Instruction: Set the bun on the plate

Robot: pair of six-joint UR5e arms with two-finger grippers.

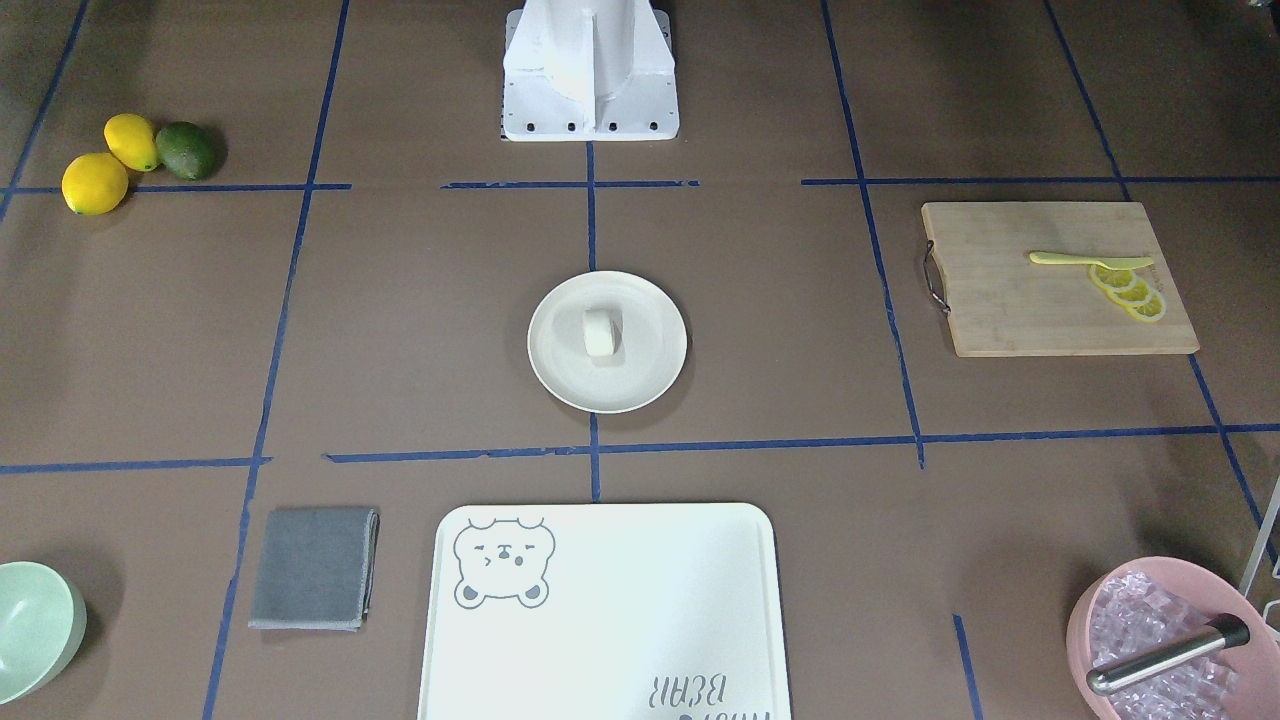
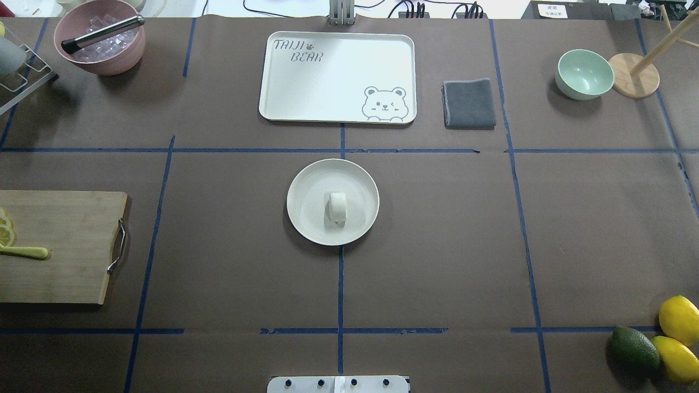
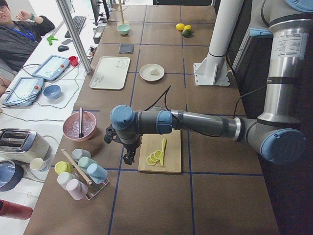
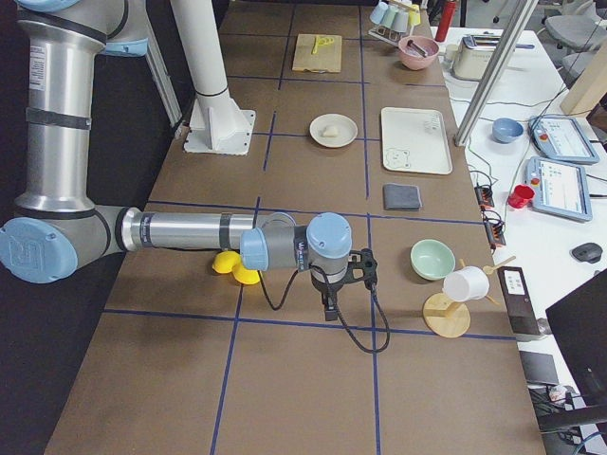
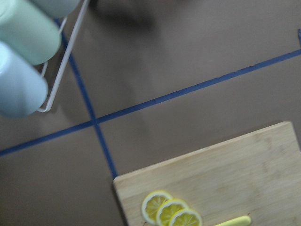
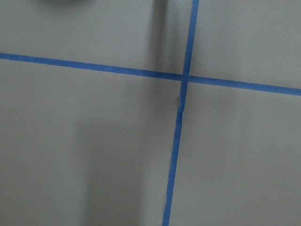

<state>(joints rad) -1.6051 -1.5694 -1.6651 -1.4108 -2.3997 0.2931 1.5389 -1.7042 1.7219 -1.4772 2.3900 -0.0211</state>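
Over the matte brown counter, the left claw hangs from its grey-and-blue arm just beside the edge of a pale bamboo cutting board; its fingers are wide apart. Below its wrist camera, three thin lemon slices with bright yellow rinds overlap in a row on the board's fine grain. Smooth pastel cups lie to the left in a thin white wire rack. The right claw hangs over bare counter at the opposite end, above a crossing of glossy blue tape lines. Its fingers are wide apart too. Two yellow lemons sit partly hidden behind its arm, and a round mint-green bowl stands near on the right. Well apart from both claws, the bun, a small, smooth, white rounded cylinder, rests in the middle of the plate. That plate is round, shallow and cream-white with a plain rim, and it sits at the counter's centre on a tape line. Beyond it lies a large white rectangular tray with rounded corners and a grey bear print. A folded grey cloth lies just right of the tray. At the far left, a pink bowl holds clear ice-like chunks and a metal-handled tool.
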